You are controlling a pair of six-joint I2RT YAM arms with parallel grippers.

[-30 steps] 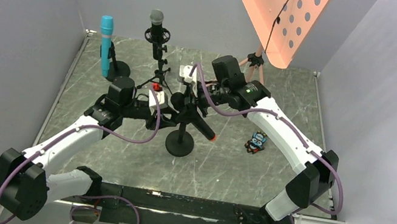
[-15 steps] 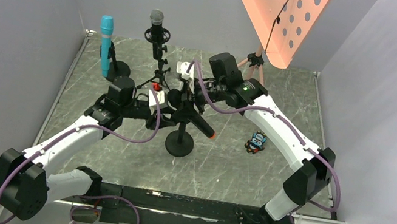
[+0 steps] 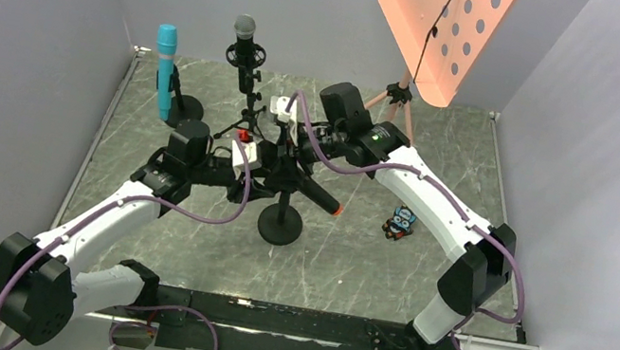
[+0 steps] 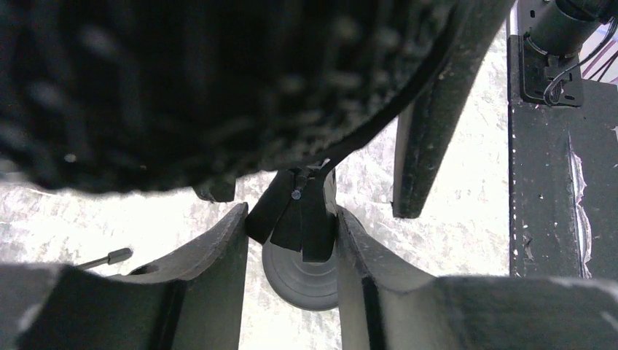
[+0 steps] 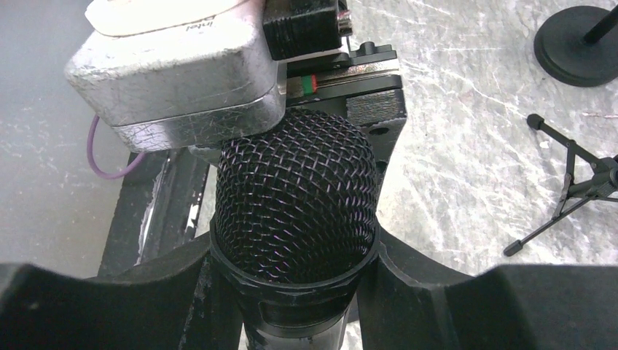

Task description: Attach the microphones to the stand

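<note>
Sliding a little to the left since a moment ago, the right end effector point(image 3: 283, 132) has carried the head of the black mic point(image 3: 314, 195) with it. The left arm has stayed put. The right end effector's fingers point(image 5: 182, 292) are partly open and press on both sides of the mic, just under its mesh head. The mic lies tilted across the top of the stand point(image 3: 280, 226), with its orange end pointing right and down. The left end effector point(image 4: 291, 233) is partly open and has its fingers around the stand's top part, above its round base on the tabletop point(image 3: 349, 259).
</note>
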